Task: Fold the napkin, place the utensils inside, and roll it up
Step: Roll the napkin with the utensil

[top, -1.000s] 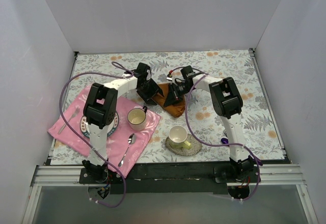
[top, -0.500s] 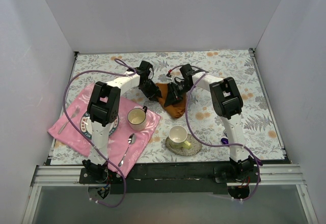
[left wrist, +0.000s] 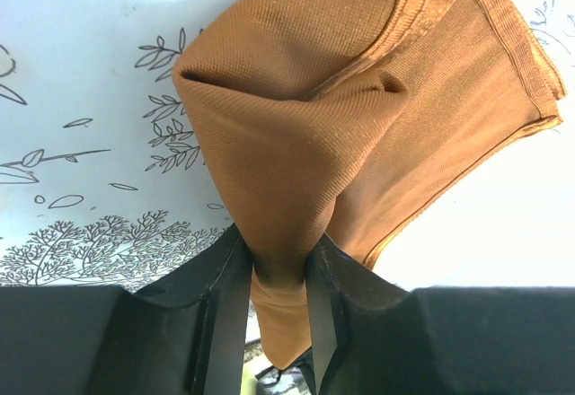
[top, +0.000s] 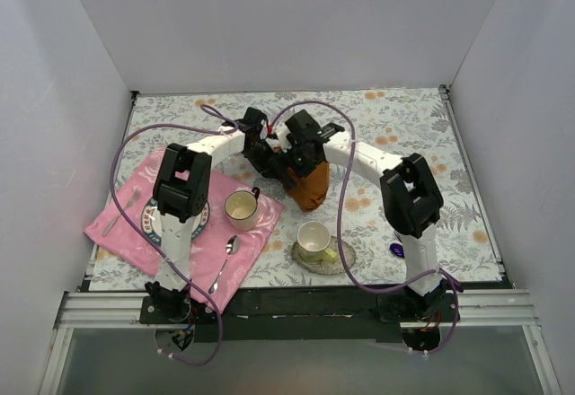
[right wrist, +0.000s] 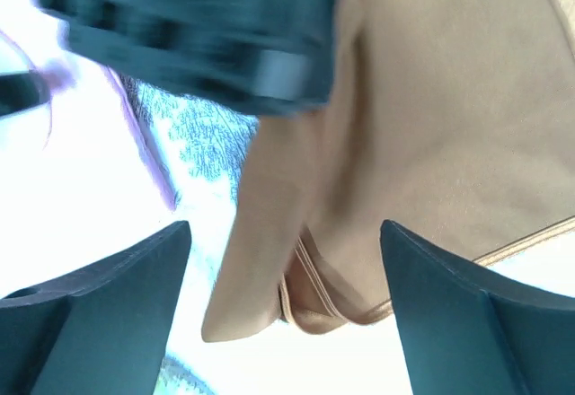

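Counter [top: 467, 206] layout, near to far: a silver spoon [top: 225, 265] lies at the near edge of the pink cloth [top: 126, 233], on the left side. To its right, off the cloth, a pale cup [top: 314, 238] stands upright on a saucer [top: 346, 260]. A second cup [top: 241, 206] stands upright on the right part of the pink cloth, beyond the spoon. A patterned plate [top: 147, 223] sits on the cloth to the left of that cup, largely hidden by the left arm. The napkin [top: 310, 187] is at the centre of the counter, just right of the pink cloth and beyond the cup on the saucer. It is bunched into a loose, folded mass, not spread flat. The left tool [left wrist: 280, 274] is clamped on a gathered fold of the napkin: its fingers [left wrist: 225, 305] press the fabric from both sides, and the rest of the cloth fans out ahead of them. The right tool [right wrist: 286, 251] is just right of the left tool, at the far end of the napkin. Its jaws stand wide apart, with a hemmed edge of the cloth ahead of them, and they grip nothing. Both tools meet above the napkin's far end.
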`<action>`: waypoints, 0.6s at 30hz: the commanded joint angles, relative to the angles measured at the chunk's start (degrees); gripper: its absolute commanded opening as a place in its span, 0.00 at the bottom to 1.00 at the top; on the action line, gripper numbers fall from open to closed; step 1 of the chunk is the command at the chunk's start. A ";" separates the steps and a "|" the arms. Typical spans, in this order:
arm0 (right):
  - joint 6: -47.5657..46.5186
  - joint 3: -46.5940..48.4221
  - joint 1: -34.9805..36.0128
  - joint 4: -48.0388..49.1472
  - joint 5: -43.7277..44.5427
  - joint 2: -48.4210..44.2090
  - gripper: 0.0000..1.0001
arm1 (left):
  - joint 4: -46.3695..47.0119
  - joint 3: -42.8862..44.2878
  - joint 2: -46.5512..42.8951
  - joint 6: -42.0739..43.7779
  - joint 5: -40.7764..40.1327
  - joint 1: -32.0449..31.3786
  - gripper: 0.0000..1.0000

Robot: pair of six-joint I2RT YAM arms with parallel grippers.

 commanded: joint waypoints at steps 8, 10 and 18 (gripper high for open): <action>-6.39 -8.03 10.34 12.56 23.28 -0.80 0.77 | 0.73 -2.88 1.02 -1.61 3.04 1.27 0.18; -6.66 -8.12 10.61 13.35 24.70 0.52 0.76 | 0.73 -2.35 1.29 -1.97 3.48 1.18 0.18; -6.75 -7.86 10.96 14.58 27.78 4.13 0.58 | 0.72 -1.91 1.03 -1.35 4.36 1.36 0.21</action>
